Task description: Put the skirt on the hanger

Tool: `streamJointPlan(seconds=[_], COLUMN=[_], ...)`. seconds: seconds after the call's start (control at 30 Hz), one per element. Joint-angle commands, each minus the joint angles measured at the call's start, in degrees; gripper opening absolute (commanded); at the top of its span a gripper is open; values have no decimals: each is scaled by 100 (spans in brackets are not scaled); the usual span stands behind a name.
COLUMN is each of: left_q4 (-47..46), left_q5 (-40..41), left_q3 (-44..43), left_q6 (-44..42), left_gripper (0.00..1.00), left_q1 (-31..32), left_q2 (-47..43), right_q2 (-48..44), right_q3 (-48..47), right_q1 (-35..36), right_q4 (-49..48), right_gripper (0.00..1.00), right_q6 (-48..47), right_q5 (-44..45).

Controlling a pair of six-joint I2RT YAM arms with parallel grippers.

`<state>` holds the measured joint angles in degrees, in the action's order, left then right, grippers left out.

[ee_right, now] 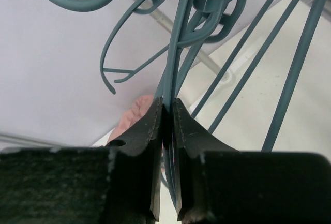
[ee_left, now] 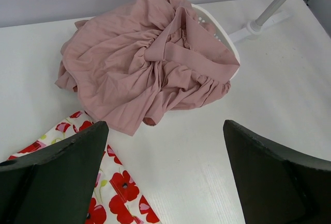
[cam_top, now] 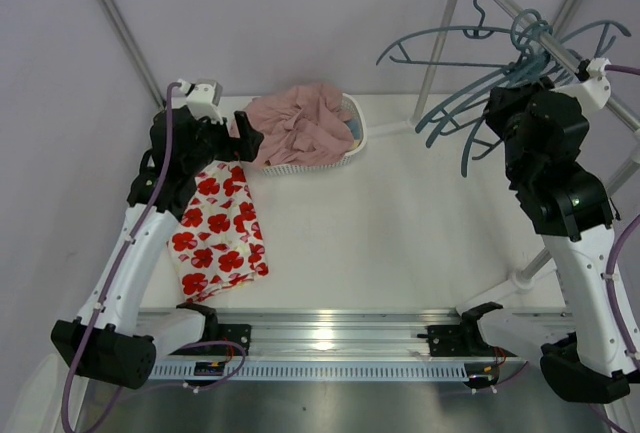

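Gripping the stiff hanger (ee_right: 176, 53) at the far right corner in your right end effector (ee_right: 166, 131), you had the left end effector (ee_left: 164, 131) wide over the limp skirt (cam_top: 220, 233) by the left edge, probably best pinched at its hem.

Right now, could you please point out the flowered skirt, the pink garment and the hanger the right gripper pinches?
skirt (cam_top: 220, 233): top view, middle of cloth.
pink garment (ee_left: 145, 63): left wrist view, gathered middle.
hanger (ee_right: 177, 43): right wrist view, its thin bar.
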<state>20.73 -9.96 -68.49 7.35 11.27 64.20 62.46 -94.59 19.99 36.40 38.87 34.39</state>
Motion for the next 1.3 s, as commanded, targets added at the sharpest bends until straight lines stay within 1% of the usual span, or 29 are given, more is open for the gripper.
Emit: streamJointPlan(seconds=[0.0, 0.17, 0.23, 0.43, 0.57, 0.67, 0.7, 0.77, 0.8, 0.83, 0.87, 0.9, 0.93, 1.0, 1.03, 1.07, 1.1, 1.13, 1.17, 1.2, 1.23, 1.27], left_q4=[-289, -333, -342, -315, -289, -315, -324, -324, -324, -315, -298, -289, -263, -262, -263, -271, -280, -280, -280, -280, -263, -263], left_q5=[-200, -331, -340, -314, -358, -375, -384, -419, -437, -463, -472, -472, -472, -463, -455, -455, -455, -463, -472, -472, -472, -481], left_q3=[99, 204, 231, 266, 310, 362, 380, 363, 363, 354, 345, 354, 345, 389, 389, 424, 433, 459, 485, 494, 503, 521], left_q6=[64, 135, 143, 143, 152, 170, 178, 187, 205, 205, 205, 214, 205, 205, 205, 205, 205, 205, 214, 214, 214, 214], left_gripper=[99, 99, 99, 100, 99, 99, 99, 100, 100, 99, 100, 99, 99, 99, 99, 99, 100, 99, 100, 99, 100, 99], left_q1=[-63, -63, -72, -72, -72, -72, -72, -81, -72, -72, -72, -72, -72, -72, -72, -72, -72, -72, -72, -81, -72, -72], left_q2=[-250, -312, -321, -347, -330, -338, -321, -295, -277, -251, -242, -233, -216, -233, -224, -233, -242, -233, -216, -207, -198, -189], right_q2=[-356, -717, -770, -1086, -1288, -1429, -1490, -1683, -1728, -1745, -1754, -1728, -1711, -1693, -1693, -1710, -1754, -1754, -1763, -1737, -1711, -1676], right_q3=[281, 713, 792, 1170, 1574, 1855, 2126, 2426, 2558, 2707, 2752, 2770, 2779, 2831, 2927, 2981, 3042, 3086, 3165, 3183, 3192, 3262], right_q1=[233, 453, 567, 918, 1349, 1700, 1980, 2262, 2560, 2711, 2860, 3183, 3369, 3730, 4062, 4240, 4407, 4722, 4899, 5075, 5268, 5731], right_q4=[-256, -546, -573, -660, -687, -704, -931, -1213, -1362, -1503, -1565, -1636, -1706, -1847, -1987, -2023, -1875, -1734, -1550, -870, -524, -303], right_gripper=[0, 0, 0, 0, 0, 0, 0, 0, 0, 0, 0, 0, 0, 0, 0, 0, 0, 0, 0, 0, 0, 0], right_q6=[103, -124, -161, -29, 225, 393, 402, 358, 323, 305, 236, 165, 69, -11, -3, 119, 347, 627, 1344, 1873, 2418, 2832], right_q5=[-319, -626, -600, -135, 243, 778, 1110, 1437, 1648, 2111, 2350, 2588, 3130, 3695, 3959, 4501, 4758, 5005, 5451, 5690, 5928, 6182])
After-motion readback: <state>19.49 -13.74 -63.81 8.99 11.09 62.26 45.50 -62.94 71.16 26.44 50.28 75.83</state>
